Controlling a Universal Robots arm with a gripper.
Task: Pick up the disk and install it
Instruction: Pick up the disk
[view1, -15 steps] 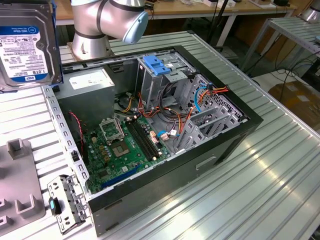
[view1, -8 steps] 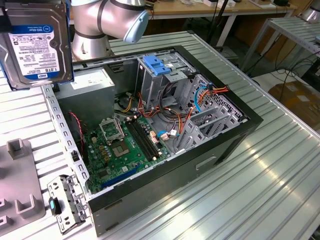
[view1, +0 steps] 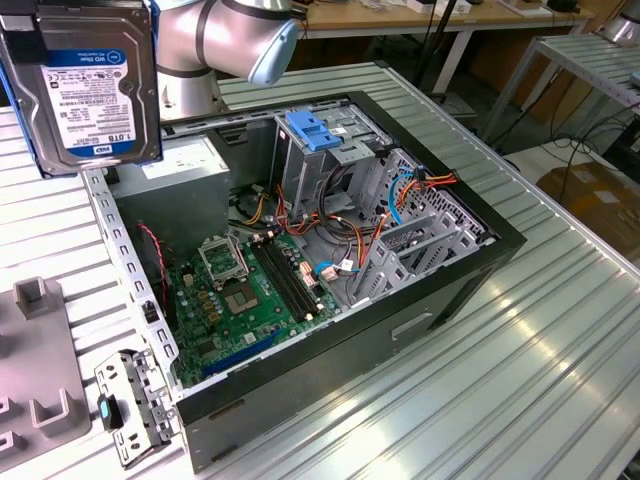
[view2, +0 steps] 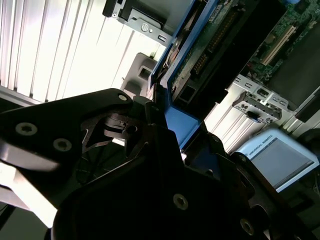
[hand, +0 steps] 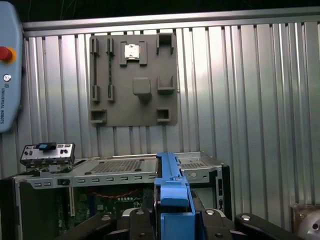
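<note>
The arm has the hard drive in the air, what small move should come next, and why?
Likely shift it toward the exterior view's right, nearer the metal drive cage in the open black computer case. The end effector grips the silver-grey hard drive in its blue plastic carrier, held aloft at that view's left, apart from that cage.

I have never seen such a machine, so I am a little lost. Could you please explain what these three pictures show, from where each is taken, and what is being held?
It is a silver robot arm with a black claw at its end. One picture comes from a camera standing off the arm; the other two come from cameras riding near its wrist. On the ribbed metal table lie an open black computer case and a grey moulded tray with small holders. The claw is shut on a flat silver-grey metal disk with a white label, in a blue plastic frame, raised above the table.
</note>
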